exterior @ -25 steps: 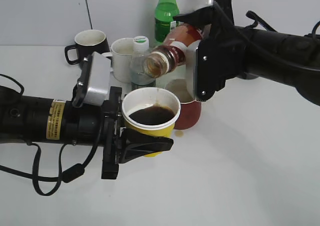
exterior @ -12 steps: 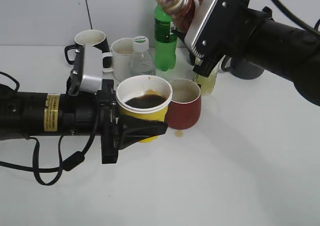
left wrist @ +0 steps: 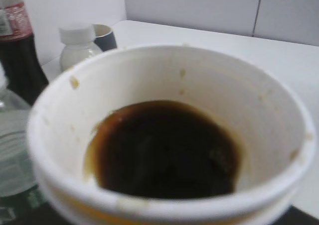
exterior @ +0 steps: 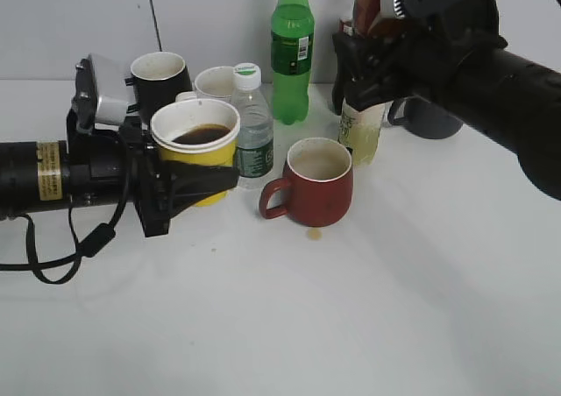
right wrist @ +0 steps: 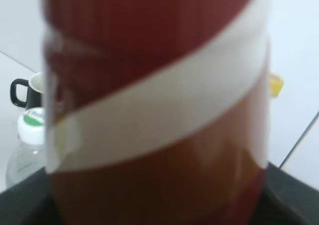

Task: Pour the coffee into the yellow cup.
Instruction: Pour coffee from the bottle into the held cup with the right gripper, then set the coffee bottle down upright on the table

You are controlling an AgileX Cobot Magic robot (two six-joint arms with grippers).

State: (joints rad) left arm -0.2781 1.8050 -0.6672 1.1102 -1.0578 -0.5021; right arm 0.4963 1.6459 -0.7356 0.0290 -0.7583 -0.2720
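The left end effector (exterior: 188,186) grips the yellow cup (exterior: 195,146) at far left, above the table (exterior: 394,308); coffee (left wrist: 162,148) fills its bottom. The right end effector (exterior: 372,59) clamps the red-and-white-labelled bottle (right wrist: 159,105) at far right; no lettering is readable.

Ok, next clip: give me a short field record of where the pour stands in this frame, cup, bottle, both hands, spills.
cup: yellow paper cup, dark coffee inside, held off the table
left hand: shut on the cup
bottle: brown glass coffee bottle, red-white label, raised at upper right
right hand: shut on the bottle
spill: small brown spot on the white table, in front of the red mug
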